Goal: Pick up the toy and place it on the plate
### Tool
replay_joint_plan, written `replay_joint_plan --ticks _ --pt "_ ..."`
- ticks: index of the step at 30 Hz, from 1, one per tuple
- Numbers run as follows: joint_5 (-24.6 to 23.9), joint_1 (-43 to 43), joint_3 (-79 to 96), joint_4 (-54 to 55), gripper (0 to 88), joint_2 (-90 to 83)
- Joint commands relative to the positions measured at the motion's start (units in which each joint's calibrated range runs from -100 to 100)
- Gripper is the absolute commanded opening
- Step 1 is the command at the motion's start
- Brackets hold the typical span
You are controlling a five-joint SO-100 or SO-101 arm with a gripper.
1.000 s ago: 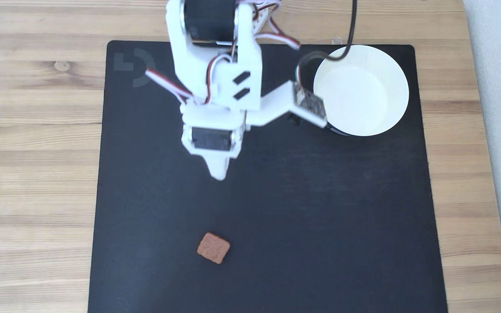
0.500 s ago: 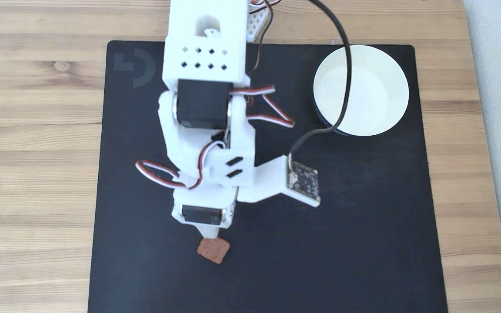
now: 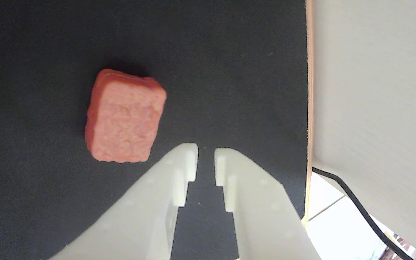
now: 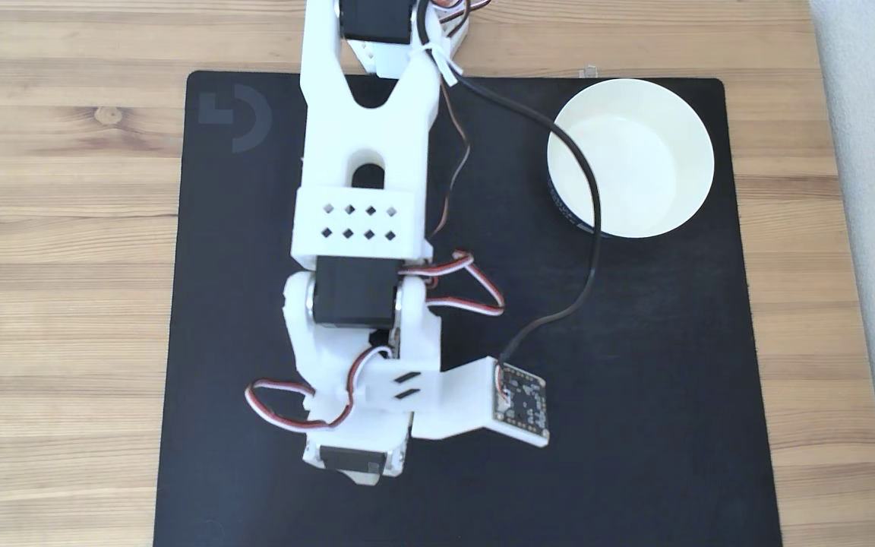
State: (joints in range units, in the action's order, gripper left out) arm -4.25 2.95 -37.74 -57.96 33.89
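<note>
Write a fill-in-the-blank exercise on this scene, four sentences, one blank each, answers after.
1. In the wrist view the toy lies on the ____ mat.
2. The tool holds ____ between its fingers.
3. In the wrist view the toy sits to the ____ of the tool's fingertips.
4. In the fixed view the white plate has ____ inside it.

Answers: black; nothing; left; nothing
</note>
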Motion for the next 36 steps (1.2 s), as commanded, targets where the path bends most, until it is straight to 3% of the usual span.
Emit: replay_joint_plan --ticks 1,8,36 --pt "0.12 -0.15 -16.65 -6.06 2.3 5.42" --pt "0.12 -0.15 -34.32 -15.12 2.3 15.92" --pt "-2.07 0.60 -35.13 -20.71 2.5 16.76"
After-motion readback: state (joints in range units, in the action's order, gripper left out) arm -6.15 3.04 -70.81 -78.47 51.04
